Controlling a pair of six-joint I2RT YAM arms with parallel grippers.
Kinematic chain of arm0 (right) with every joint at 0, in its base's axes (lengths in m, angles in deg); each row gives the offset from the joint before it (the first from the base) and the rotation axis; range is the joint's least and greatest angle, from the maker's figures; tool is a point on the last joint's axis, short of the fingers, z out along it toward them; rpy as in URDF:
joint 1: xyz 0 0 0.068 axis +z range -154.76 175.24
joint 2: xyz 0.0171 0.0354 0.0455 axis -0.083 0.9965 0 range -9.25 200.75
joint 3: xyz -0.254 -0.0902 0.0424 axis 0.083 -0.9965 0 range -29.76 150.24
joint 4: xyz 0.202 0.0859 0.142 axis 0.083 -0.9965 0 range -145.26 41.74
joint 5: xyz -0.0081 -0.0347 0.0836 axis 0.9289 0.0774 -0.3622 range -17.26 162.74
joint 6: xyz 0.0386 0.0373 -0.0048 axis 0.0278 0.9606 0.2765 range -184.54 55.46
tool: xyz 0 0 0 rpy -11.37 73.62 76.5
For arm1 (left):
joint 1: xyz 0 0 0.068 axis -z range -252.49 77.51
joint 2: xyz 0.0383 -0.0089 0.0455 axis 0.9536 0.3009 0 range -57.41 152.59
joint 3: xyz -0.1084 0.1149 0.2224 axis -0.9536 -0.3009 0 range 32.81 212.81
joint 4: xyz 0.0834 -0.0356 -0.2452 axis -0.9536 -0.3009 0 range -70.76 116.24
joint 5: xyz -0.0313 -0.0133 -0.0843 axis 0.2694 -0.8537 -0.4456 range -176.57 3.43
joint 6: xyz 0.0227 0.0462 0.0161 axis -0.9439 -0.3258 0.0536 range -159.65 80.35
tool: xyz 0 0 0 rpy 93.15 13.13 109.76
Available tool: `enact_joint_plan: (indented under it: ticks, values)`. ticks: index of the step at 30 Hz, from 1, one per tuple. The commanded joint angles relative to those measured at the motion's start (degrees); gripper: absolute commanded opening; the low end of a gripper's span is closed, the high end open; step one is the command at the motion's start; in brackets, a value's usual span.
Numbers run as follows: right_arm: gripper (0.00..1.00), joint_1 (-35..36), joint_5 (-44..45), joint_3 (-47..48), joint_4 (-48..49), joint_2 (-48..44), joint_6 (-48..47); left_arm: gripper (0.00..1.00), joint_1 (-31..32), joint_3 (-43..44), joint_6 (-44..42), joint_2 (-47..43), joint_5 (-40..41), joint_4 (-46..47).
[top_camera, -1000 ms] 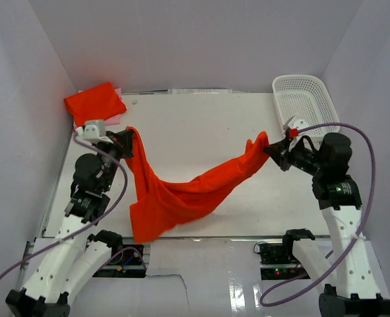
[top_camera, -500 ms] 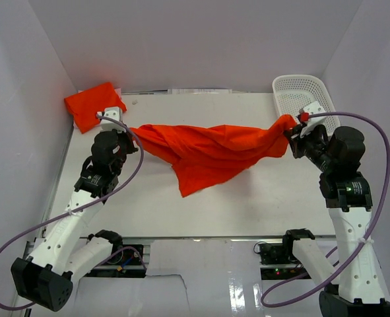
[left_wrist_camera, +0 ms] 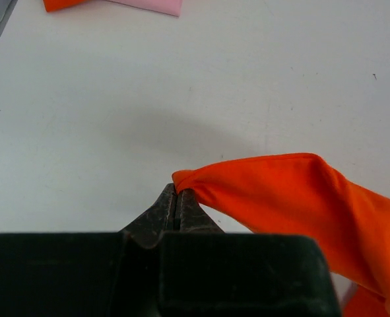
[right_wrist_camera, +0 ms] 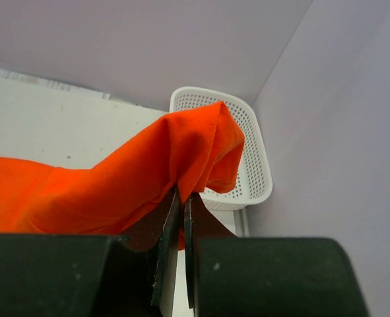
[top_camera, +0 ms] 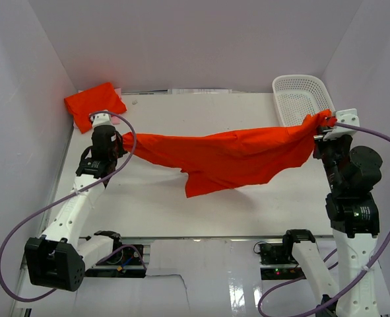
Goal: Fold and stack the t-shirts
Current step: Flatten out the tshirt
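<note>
An orange t-shirt (top_camera: pixel 227 158) hangs stretched in the air between my two grippers, above the white table (top_camera: pixel 181 112), with a flap drooping in the middle. My left gripper (top_camera: pixel 120 140) is shut on its left corner, seen in the left wrist view (left_wrist_camera: pixel 176 193) with the cloth (left_wrist_camera: pixel 293 191) trailing right. My right gripper (top_camera: pixel 321 123) is shut on its right corner, seen in the right wrist view (right_wrist_camera: pixel 182 198) with the cloth (right_wrist_camera: pixel 129 178) bunched over the fingers. A folded orange t-shirt (top_camera: pixel 94 104) lies at the table's back left corner.
A white perforated basket (top_camera: pixel 303 96) stands at the back right, just behind my right gripper; it also shows in the right wrist view (right_wrist_camera: pixel 251 165). A pink item (left_wrist_camera: pixel 148 5) lies under the folded shirt. White walls enclose the table.
The left gripper has come down, the right has risen, and they have moved apart, left toward the left side and right toward the basket. The shirt has gone from sagging on the table to stretched taut in the air.
</note>
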Motion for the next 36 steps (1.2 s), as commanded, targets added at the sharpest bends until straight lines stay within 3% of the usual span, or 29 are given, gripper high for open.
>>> enact_joint_plan:
  ticks: [1, 8, 12, 14, 17, 21, 23, 26, 29, 36]
  values:
    - [0.08, -0.4, 2.8, 3.1, 6.5, -0.5, -1.0, 0.00, -1.5, 3.7, 2.5, -1.6, -0.4, 0.1]
    - [0.08, -0.3, 4.2, 12.5, 13.2, 2.2, -2.7, 0.00, -5.4, 15.1, 3.5, 4.3, 1.3, -2.0]
    - [0.08, -0.4, 6.6, 13.2, 15.0, 1.5, -4.4, 0.00, -6.5, 14.7, 5.0, 3.4, 2.7, 0.9]
    - [0.08, -0.4, 5.7, 11.2, 15.1, -0.2, -4.4, 0.00, -6.5, 12.3, 5.0, -1.0, 3.1, 7.1]
    - [0.08, -0.4, 1.8, 7.1, 13.7, -2.1, -2.3, 0.00, -6.5, 6.6, 4.3, -6.5, 2.4, 16.0]
    - [0.08, -0.5, -12.9, 3.7, 7.4, -2.4, 1.5, 0.00, -6.5, 2.9, 3.8, -11.7, -2.2, 19.8]
    - [0.08, -0.5, -15.8, 3.8, 3.0, 0.4, 3.0, 0.00, -6.5, 2.7, 3.2, -11.5, -5.3, 19.7]
    - [0.08, -0.5, -21.4, 5.1, -2.2, 5.4, 2.8, 0.00, -6.6, 5.8, 2.1, -6.8, -11.8, 12.9]
    - [0.08, -0.5, -21.4, 6.8, -4.6, 11.5, 2.1, 0.00, -6.5, 8.1, 2.4, 0.0, -15.3, 7.3]
    - [0.08, -0.5, -23.3, 14.2, -6.9, 26.2, 1.7, 0.00, -6.5, 17.8, 3.6, 16.4, -19.1, 4.2]
